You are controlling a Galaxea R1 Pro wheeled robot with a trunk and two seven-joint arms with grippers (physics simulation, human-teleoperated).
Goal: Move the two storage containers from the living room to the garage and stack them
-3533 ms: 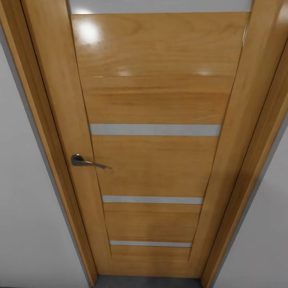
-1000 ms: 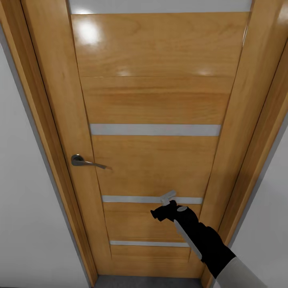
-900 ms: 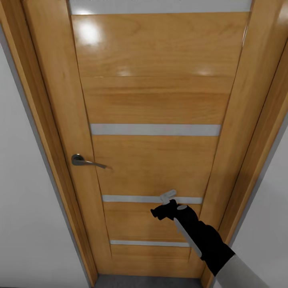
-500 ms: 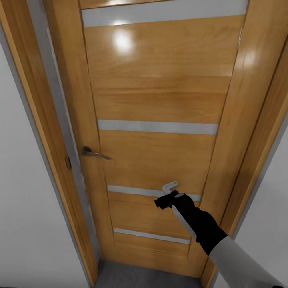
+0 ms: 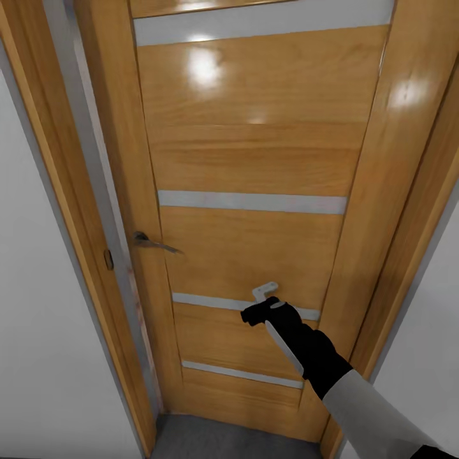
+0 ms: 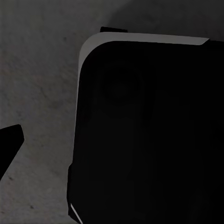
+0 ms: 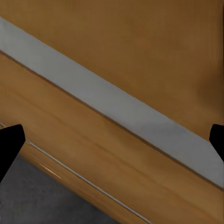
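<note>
One wooden door (image 5: 248, 159) with grey stripes stood close in front of the robot. It was open a little on its handle side, with a thin gap next to the frame (image 5: 76, 210). The metal handle (image 5: 152, 242) stuck out near that edge. The right tool (image 5: 262, 294) was in front of the door, by the lower grey stripe (image 5: 210, 301). In the right wrist view its two dark fingertips (image 7: 9, 142) were spread far apart, holding nothing, with the door just ahead. The left tool hung low over the dark grey floor (image 6: 37, 84), next to a black part of the robot (image 6: 149, 135). I could not tell if it was spread or squeezed. No red boxes were to be seen.
</note>
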